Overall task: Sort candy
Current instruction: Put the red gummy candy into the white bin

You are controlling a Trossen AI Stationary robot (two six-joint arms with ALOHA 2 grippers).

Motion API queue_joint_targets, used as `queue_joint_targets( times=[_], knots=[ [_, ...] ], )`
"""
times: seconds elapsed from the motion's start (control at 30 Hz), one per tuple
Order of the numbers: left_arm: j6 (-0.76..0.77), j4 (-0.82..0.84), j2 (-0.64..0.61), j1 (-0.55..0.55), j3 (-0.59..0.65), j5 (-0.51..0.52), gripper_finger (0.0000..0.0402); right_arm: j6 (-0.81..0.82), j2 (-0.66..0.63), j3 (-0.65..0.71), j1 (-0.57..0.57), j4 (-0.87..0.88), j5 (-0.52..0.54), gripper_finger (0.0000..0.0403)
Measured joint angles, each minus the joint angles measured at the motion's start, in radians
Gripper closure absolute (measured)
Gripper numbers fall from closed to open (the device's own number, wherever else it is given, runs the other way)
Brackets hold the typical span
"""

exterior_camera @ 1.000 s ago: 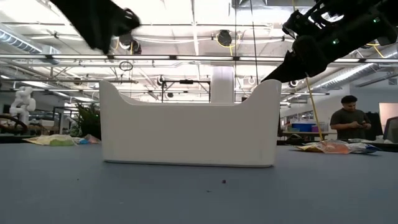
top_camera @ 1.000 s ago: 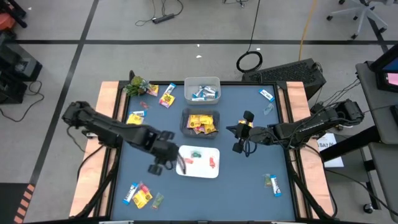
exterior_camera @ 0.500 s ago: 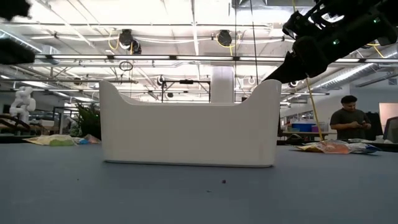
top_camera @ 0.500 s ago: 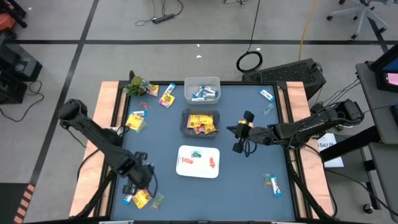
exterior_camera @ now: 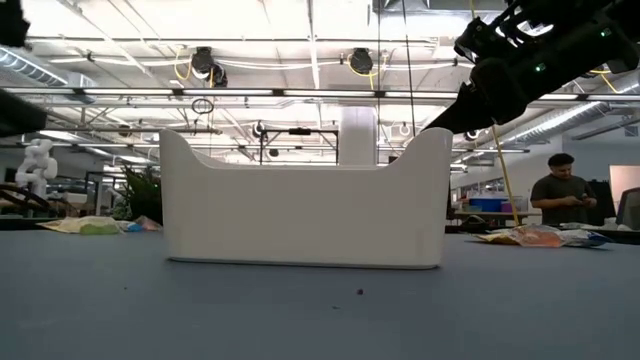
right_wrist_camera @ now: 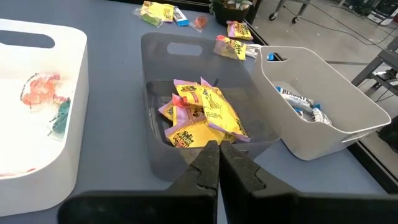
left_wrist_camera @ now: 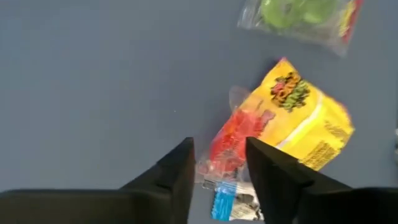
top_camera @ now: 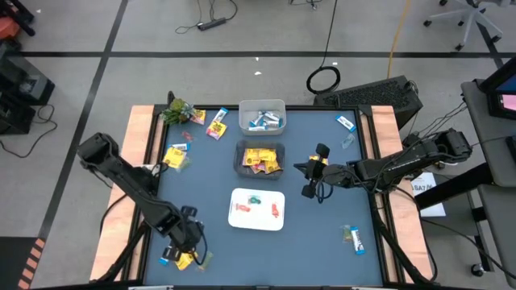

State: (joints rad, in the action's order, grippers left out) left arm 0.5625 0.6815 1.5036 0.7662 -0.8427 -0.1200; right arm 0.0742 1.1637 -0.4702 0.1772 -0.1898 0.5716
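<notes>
Left gripper (top_camera: 187, 242) sits low over a candy cluster at the table's (top_camera: 322, 242) near-left corner, well left of and nearer than the white tray (top_camera: 242, 219); its fingers (left_wrist_camera: 177, 171) are spread apart, nothing pinched, with a red piece (left_wrist_camera: 236, 140) showing in the gap. Just beside the red piece lie a yellow packet (left_wrist_camera: 305, 124), a blue bar (left_wrist_camera: 224, 202) and a green piece (left_wrist_camera: 298, 15) in clear wrap. Right gripper (top_camera: 306, 191) hangs right of the white tray, fingers pressed together and holding nothing. White tray holds red and green pieces. Grey bin (top_camera: 260, 159), just behind the white tray, holds yellow packets (right_wrist_camera: 199, 118); white bin (top_camera: 262, 115), behind that, holds blue bars. More loose candy lies far left of the grey bin, near the plant (top_camera: 176, 110), also far right of the white bin, and right of the tray at the table's near-right.
</notes>
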Motion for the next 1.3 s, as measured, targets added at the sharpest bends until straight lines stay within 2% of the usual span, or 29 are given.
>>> queue_joint_targets(
  times=[0.17,0.33,0.47,0.73,0.87,1.07,1.3],
  knots=[
    [-0.023,-0.054,0.052,0.015,0.001,-0.015,0.0214,0.000,0.000,0.000,0.000,0.000,0.000,0.0403],
    [-0.023,-0.048,0.062,0.015,0.001,-0.039,0.0225,0.000,0.000,0.000,0.000,0.000,0.000,0.0403],
    [-0.047,-0.045,0.062,0.015,0.001,-0.037,0.0266,0.007,0.000,0.000,0.000,0.000,0.000,0.0403],
    [-0.153,-0.034,0.053,0.000,0.001,-0.032,0.0392,0.007,0.000,0.000,0.000,0.001,0.000,0.0403],
    [-0.240,-0.041,0.025,-0.057,0.001,0.084,0.0394,0.008,0.000,0.000,0.000,0.001,0.000,0.0403],
    [-0.336,-0.083,-0.037,-0.214,-0.016,0.137,0.0398,0.015,0.000,0.000,0.000,0.001,0.000,0.0403],
    [-0.440,-0.236,-0.063,-0.367,-0.081,0.183,0.0398,0.018,0.000,0.000,0.000,0.002,0.000,0.0403]
  ],
)
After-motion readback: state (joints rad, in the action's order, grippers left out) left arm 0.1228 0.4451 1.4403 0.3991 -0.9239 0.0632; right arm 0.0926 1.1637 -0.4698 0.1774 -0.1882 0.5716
